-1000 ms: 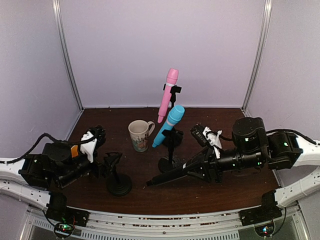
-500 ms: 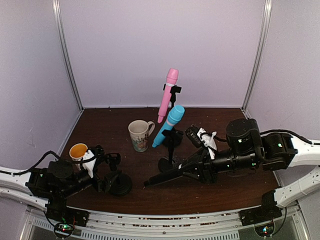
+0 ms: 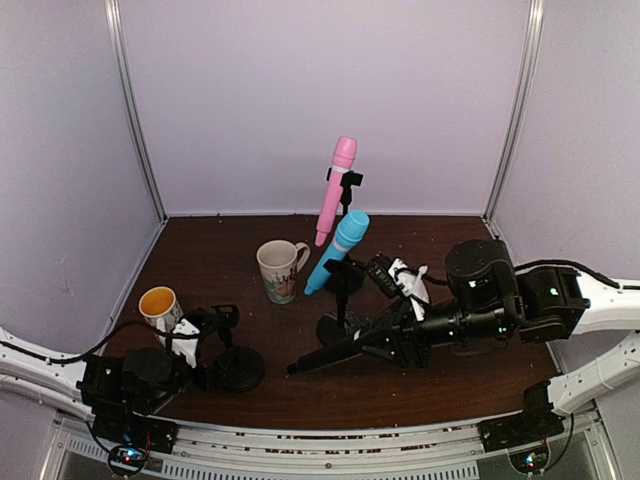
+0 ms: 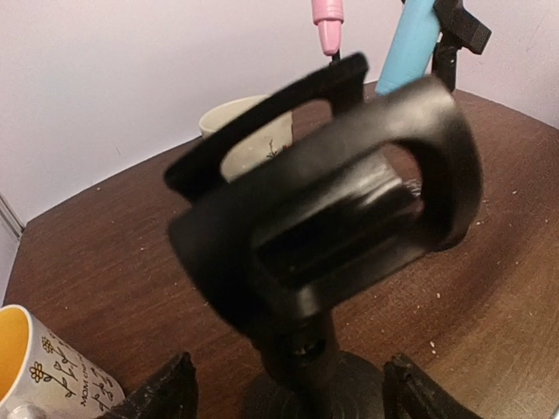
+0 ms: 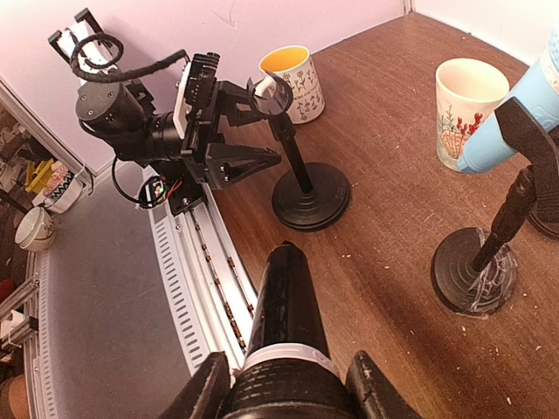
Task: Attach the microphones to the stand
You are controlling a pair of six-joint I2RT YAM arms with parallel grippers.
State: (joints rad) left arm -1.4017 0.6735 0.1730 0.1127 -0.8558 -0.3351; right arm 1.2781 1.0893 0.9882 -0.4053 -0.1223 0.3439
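black microphone (image 3: pixel 330 355) | near-horizontal, free end pointing left | right end effector (image 5: pixel 288 393) gripping it

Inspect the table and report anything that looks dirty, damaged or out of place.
Pale crumbs speckle the brown table, and the stand base under the blue microphone carries whitish, web-like scuffs. Nothing looks spilled or toppled.

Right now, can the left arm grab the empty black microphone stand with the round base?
Probably yes. The left end effector is open, with one finger on each side of the lower stem of the empty black microphone stand and nothing else between them.
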